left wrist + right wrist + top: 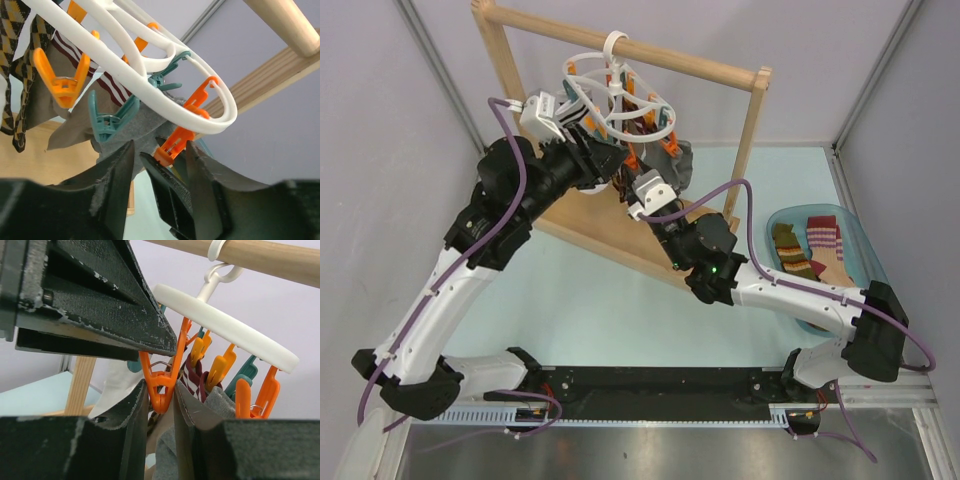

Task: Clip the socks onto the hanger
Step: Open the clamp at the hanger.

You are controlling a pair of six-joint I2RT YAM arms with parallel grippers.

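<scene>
**A:** Where is the hanger [225, 330] hanging?

**B:** It's hanging by its hook from the bar of the rack [670, 58], above the counter [600, 290]. Both arms are reaching up beneath it, so the clips are sitting at finger height.

**A:** What is the left tool [160, 150] doing?

**B:** It's standing spread, with one orange clip [186, 134] dangling between its fingers [112, 190]. The clip is brushing one finger and sitting apart from the other. I'm judging that it is bracketing the clip's upper legs so a squeeze will open the mouth below.

**A:** And the right tool [160, 387]?

**B:** Its fingers are drawn close together, leaving only a slit, and the clip's lower tip is sitting at the top of that slit. Grey fabric is showing around those fingers. It seems to be pinching the lower end of the clip itself, though I'm not seeing the hold clearly enough to be sure.

**A:** Are other socks hanging?

**B:** An argyle sock [20, 30] and a striped sock [107, 85] are hanging from neighbouring clips. More socks [810, 250] are lying in the bin [782, 213] on the right, well apart from the hanger.

**A:** What is looking risky?

**B:** Two tools are crowding one clip. The hanger is only hooked over the bar, so I'm expecting any sideways push to tilt it and drag the clip out of the fingers.
</scene>
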